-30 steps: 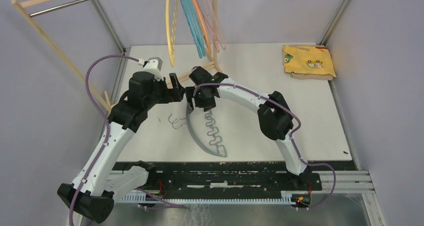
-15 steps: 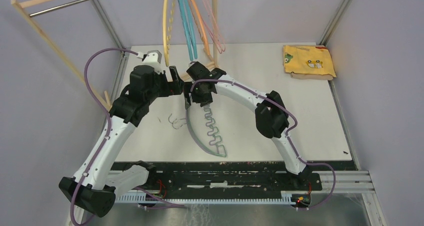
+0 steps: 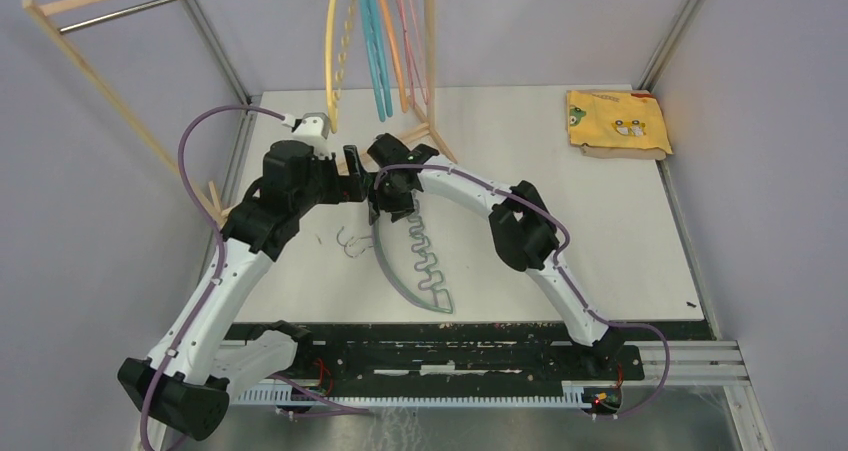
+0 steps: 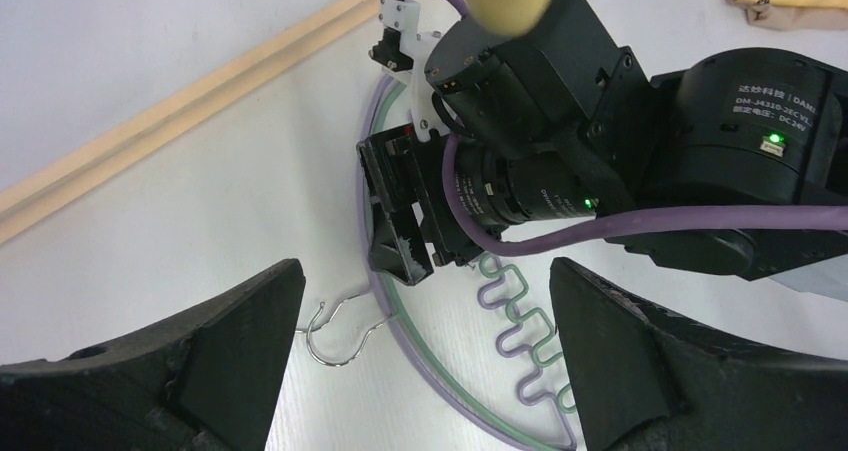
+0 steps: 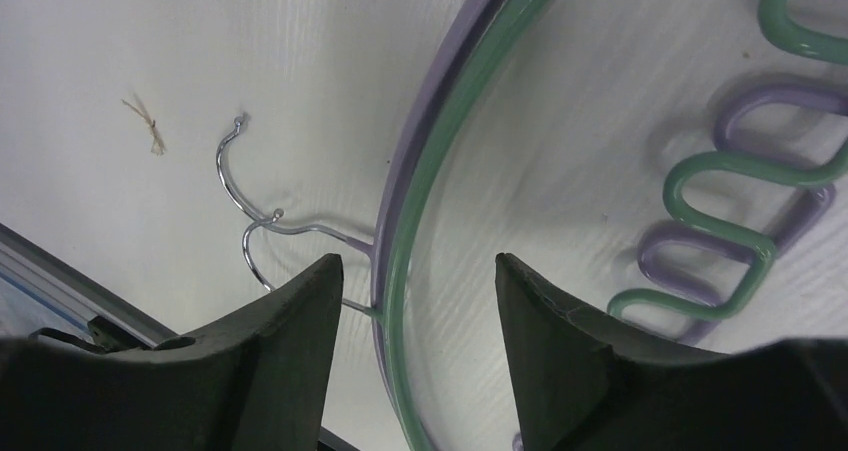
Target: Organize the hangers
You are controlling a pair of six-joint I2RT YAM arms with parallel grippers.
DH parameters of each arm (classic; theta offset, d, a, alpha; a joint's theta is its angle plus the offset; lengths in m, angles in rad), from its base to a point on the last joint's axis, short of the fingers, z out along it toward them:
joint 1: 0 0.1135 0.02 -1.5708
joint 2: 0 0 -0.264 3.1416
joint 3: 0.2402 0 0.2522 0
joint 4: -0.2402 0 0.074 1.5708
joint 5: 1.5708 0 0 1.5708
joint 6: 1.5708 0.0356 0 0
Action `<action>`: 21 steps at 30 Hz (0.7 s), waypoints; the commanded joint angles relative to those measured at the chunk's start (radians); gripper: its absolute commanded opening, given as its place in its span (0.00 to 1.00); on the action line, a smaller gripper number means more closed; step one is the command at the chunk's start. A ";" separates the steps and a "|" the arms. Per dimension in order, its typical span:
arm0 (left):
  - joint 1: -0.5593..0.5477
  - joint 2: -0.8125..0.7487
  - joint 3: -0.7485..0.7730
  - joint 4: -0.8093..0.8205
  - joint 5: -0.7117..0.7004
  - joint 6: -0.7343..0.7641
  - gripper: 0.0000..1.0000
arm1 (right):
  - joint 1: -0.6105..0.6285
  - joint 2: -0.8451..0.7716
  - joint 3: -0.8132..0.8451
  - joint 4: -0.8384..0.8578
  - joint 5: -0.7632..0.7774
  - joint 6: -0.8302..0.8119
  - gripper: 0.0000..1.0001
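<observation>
Spanning the scene is one white worktop (image 3: 560, 231), and at its far left corner stands a single wooden rack (image 3: 130, 119). Five hangers (image 3: 380, 61) dangle there: one yellow, two blue, one orange, one pink. Two more lie flat mid-worktop, the green hanger (image 5: 420, 191) stacked on the purple hanger (image 5: 395, 171). One folded yellow cloth (image 3: 617, 121) sits at the far right corner. The right pincer (image 5: 415, 271) is down low, closing, its two fingers straddling the stacked pair's curved shoulders without touching. The left pincer (image 4: 425, 301) hovers just beside it, spread wide and empty. Two small metal hooks (image 5: 245, 231) stick out beside the right pincer.
</observation>
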 commanded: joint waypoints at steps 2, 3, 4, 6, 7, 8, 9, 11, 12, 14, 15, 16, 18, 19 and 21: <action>-0.002 -0.029 -0.027 0.007 0.002 0.057 0.99 | -0.004 0.050 0.089 0.067 -0.043 0.045 0.64; -0.002 -0.028 -0.032 0.006 0.000 0.059 0.99 | -0.004 0.060 0.101 0.069 -0.046 0.049 0.63; -0.002 -0.026 -0.034 0.001 -0.002 0.062 0.99 | -0.004 0.070 0.109 0.073 -0.050 0.052 0.61; -0.001 -0.023 -0.041 -0.006 -0.003 0.065 0.99 | -0.004 0.091 0.123 0.078 -0.058 0.063 0.57; -0.002 -0.024 -0.047 -0.008 -0.002 0.067 0.99 | -0.004 0.099 0.125 0.081 -0.066 0.068 0.55; -0.001 -0.029 -0.054 -0.010 -0.003 0.068 0.99 | -0.003 0.105 0.125 0.086 -0.075 0.073 0.51; -0.002 -0.035 -0.064 -0.009 -0.006 0.069 0.99 | -0.005 0.110 0.121 0.093 -0.086 0.078 0.44; 0.000 -0.043 -0.076 -0.014 -0.009 0.073 0.99 | -0.010 0.112 0.110 0.096 -0.100 0.094 0.30; 0.000 -0.047 -0.080 -0.020 -0.009 0.075 0.99 | -0.013 0.107 0.101 0.097 -0.102 0.102 0.24; 0.001 -0.052 -0.084 -0.027 -0.007 0.081 0.99 | -0.023 0.083 0.073 0.098 -0.090 0.115 0.14; 0.000 -0.055 -0.086 -0.027 -0.002 0.083 0.99 | -0.029 0.065 0.054 0.102 -0.081 0.118 0.10; 0.001 -0.059 -0.086 -0.028 0.003 0.085 0.99 | -0.038 0.046 0.034 0.106 -0.073 0.118 0.06; 0.002 -0.065 -0.088 -0.025 0.018 0.087 0.99 | -0.059 0.002 -0.012 0.124 -0.065 0.127 0.01; 0.000 -0.067 -0.090 -0.021 0.030 0.087 0.99 | -0.075 -0.030 -0.048 0.150 -0.074 0.139 0.01; 0.002 -0.069 -0.096 -0.017 0.062 0.086 0.99 | -0.114 -0.103 -0.150 0.245 -0.116 0.199 0.01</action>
